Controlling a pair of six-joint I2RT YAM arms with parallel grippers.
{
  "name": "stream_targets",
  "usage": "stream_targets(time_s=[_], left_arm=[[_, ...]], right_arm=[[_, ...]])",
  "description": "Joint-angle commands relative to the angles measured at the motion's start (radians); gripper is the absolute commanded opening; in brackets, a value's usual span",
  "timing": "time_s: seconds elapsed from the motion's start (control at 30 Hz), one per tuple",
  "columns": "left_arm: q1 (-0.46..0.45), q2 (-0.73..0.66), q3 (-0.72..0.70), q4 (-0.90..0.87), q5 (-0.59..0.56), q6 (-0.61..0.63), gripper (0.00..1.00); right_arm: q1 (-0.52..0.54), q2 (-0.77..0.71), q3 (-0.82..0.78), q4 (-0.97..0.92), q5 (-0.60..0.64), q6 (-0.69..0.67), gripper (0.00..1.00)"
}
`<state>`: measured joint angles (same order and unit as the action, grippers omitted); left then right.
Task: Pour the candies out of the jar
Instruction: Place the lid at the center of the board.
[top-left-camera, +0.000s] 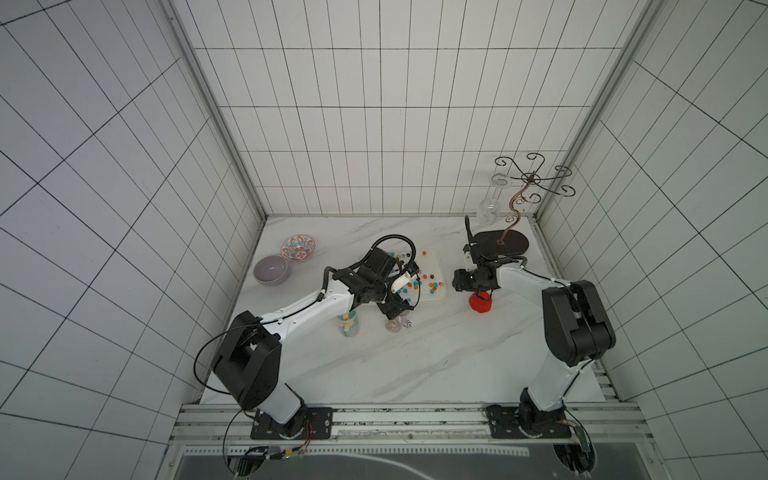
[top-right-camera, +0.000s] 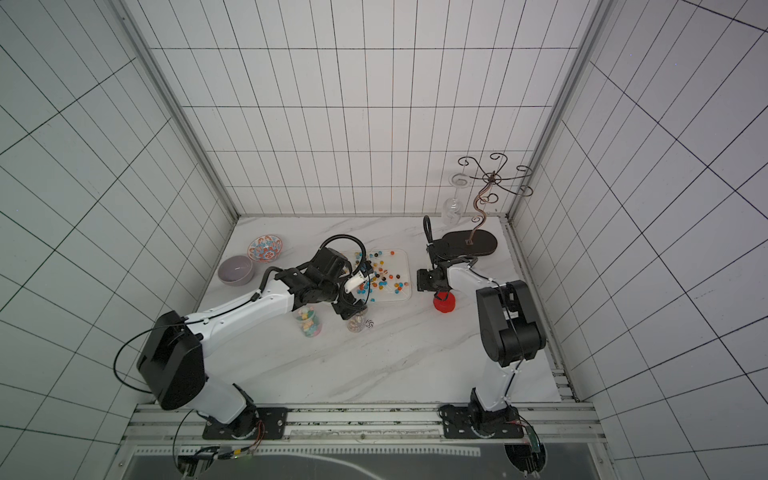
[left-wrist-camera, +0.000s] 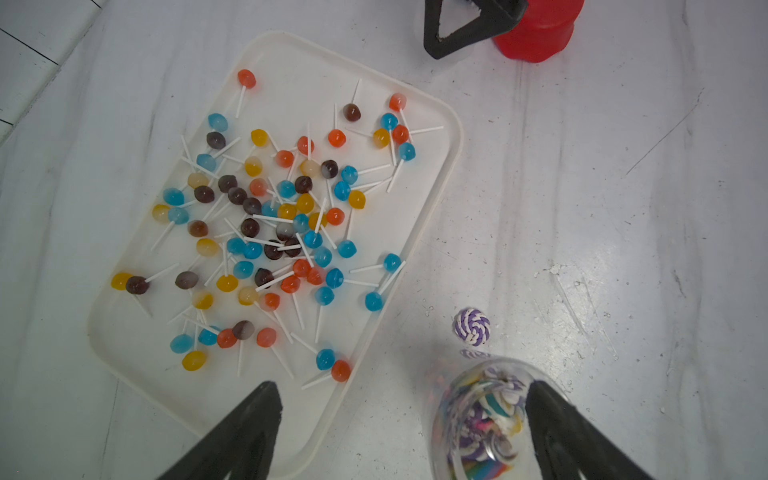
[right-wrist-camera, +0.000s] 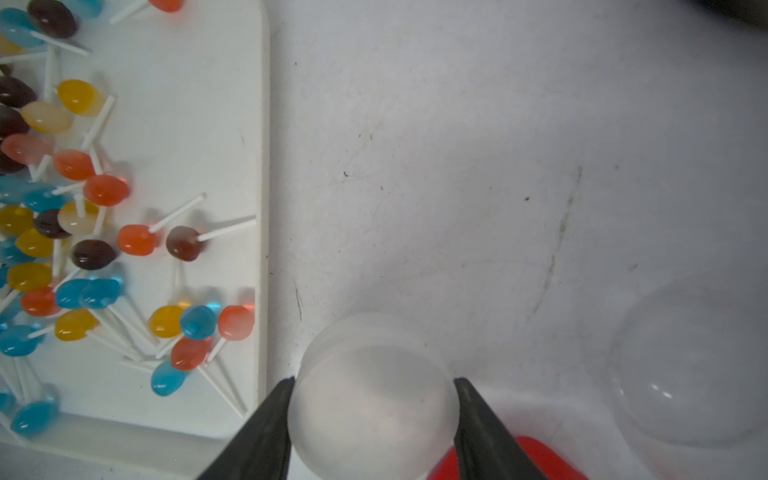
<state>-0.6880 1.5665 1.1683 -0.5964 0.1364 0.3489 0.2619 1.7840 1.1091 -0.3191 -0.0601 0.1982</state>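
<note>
Candies on sticks (left-wrist-camera: 286, 216) spread across the white tray (left-wrist-camera: 432, 124), your left gripper (left-wrist-camera: 403, 428) splayed wide — jar (left-wrist-camera: 478, 419) of swirl sweets upright below its right-hand finger, one purple swirl (left-wrist-camera: 471, 326) loose on the marble (left-wrist-camera: 623, 208) beside it, your right gripper (right-wrist-camera: 374, 380) pinching a frosted cap (right-wrist-camera: 374, 415).

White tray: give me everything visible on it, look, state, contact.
The white tray is a shallow rectangle with rounded corners and a low raised rim. It is matte and looks like plastic. It lies flat on the marble table, near its middle. Ball lollipops on white sticks, blue, orange, yellow and brown, lie scattered inside, thickest at the centre.
</note>
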Motion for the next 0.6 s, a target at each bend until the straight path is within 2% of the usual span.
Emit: stream_targets(time_s=[0.0, 0.2, 0.57], left_arm=[[-0.011, 0.036, 0.021, -0.04, -0.059, 0.009, 0.92], [-0.018, 0.061, 0.068, -0.097, -0.076, 0.002, 0.93], [-0.019, 0.033, 0.017, -0.128, -0.13, -0.04, 0.93]], right_arm=[[0.008, 0.004, 0.094, 0.005, 0.009, -0.007, 0.71], [0.011, -0.03, 0.103, -0.001, -0.001, -0.008, 0.75], [0.042, -0.204, 0.049, 0.005, -0.082, 0.011, 0.75]])
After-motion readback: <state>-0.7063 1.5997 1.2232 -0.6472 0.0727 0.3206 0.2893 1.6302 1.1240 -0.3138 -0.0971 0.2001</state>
